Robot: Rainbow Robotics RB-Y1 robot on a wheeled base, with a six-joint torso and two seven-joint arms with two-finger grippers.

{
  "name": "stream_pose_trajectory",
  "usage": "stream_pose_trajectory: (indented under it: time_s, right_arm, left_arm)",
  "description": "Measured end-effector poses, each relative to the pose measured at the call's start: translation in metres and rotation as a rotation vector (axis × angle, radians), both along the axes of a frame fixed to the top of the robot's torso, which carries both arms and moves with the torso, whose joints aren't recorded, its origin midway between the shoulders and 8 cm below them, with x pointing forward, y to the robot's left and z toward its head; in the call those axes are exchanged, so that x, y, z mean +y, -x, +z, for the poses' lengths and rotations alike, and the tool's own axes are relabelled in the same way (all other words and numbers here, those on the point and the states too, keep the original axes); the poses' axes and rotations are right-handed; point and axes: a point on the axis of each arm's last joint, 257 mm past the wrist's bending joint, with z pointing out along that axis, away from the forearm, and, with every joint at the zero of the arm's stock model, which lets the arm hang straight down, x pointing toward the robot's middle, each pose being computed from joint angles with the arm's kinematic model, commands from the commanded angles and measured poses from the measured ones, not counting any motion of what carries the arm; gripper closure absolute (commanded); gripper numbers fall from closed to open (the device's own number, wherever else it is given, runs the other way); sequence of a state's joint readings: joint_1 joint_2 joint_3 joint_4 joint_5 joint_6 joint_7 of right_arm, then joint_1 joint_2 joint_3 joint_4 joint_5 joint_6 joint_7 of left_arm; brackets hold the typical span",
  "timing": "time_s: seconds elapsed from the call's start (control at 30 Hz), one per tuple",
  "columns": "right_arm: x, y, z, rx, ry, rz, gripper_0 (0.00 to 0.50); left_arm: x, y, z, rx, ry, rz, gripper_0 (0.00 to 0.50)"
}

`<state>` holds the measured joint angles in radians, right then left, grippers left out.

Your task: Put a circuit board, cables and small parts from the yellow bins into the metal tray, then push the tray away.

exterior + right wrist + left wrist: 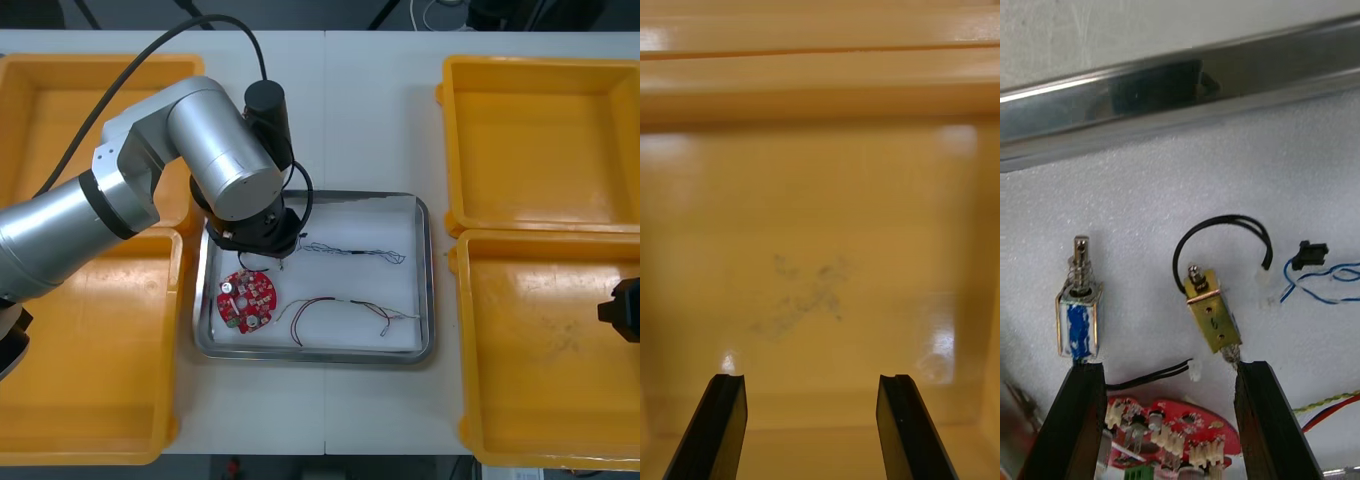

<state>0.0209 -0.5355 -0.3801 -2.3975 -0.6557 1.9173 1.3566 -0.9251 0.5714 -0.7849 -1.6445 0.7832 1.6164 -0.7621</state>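
The metal tray (424, 290), white inside, lies between the yellow bins. In it are a round red circuit board (247, 297), a blue and white cable (352, 252) and a red and yellow cable (340, 308). My left gripper (265, 243) hangs over the tray's left part, just beyond the board. The left wrist view has it open (1169, 420) with nothing between the fingers. Just past the fingertips lie two small metal parts, one blue-wrapped (1077, 322) and one brass (1214, 315) with a black wire loop. My right gripper (812, 420) is open over a bare bin floor.
Two yellow bins stand at each side, such as the far right bin (540, 140) and the near left bin (80, 350). The right gripper (624, 310) sits over the near right bin's (530, 360) middle. The tray's shiny rim (1180, 90) lies beyond the small parts.
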Motion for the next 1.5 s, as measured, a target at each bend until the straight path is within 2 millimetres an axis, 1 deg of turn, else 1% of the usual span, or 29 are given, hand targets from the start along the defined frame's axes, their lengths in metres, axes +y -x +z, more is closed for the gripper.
stream_pose_trajectory:
  time_s: [0.1,0.23,0.37,0.53,0.7,0.87,0.97,1.1,1.23,1.37,1.5]
  right_arm:
    - [0.002,-0.002,0.004,-0.006,0.001,0.014,0.0]
    - [0.005,-0.008,0.012,-0.022,0.003,0.037,0.0]
    - [0.012,-0.014,0.02,-0.036,0.007,0.07,0.0]
    - [0.033,-0.014,0.025,-0.016,0.01,0.184,0.0]
    - [0.052,-0.021,0.035,-0.013,0.044,0.29,0.0]
    - [0.086,-0.033,0.047,-0.036,0.067,0.403,0.0]
    - [0.111,-0.038,0.051,-0.042,0.082,0.483,0.0]
    - [0.146,-0.04,0.053,-0.043,0.116,0.598,0.0]
    - [0.179,-0.037,0.05,-0.033,0.158,0.711,0.0]
    - [0.208,-0.035,0.042,-0.008,0.21,0.795,0.0]
    - [0.238,-0.036,0.033,0.007,0.253,0.871,0.0]
  left_arm:
    - [0.003,0.007,0.011,0.006,-0.019,-0.004,0.0]
    - [0.001,0.011,0.039,-0.009,0.011,-0.006,0.0]
    - [0.005,0.019,0.065,-0.005,0.038,-0.007,0.0]
    - [0.026,0.031,0.091,-0.01,0.044,0.002,0.0]
    - [0.05,0.032,0.115,-0.038,0.109,0.035,0.0]
    - [0.086,0.034,0.132,-0.063,0.158,0.101,0.0]
    - [0.111,0.037,0.135,-0.066,0.17,0.14,0.0]
    - [0.143,0.043,0.134,-0.067,0.171,0.175,0.0]
    - [0.17,0.048,0.133,-0.075,0.157,0.144,0.0]
    - [0.198,0.054,0.133,-0.089,0.143,0.106,0.0]
    - [0.224,0.063,0.129,-0.089,0.148,0.14,0.0]
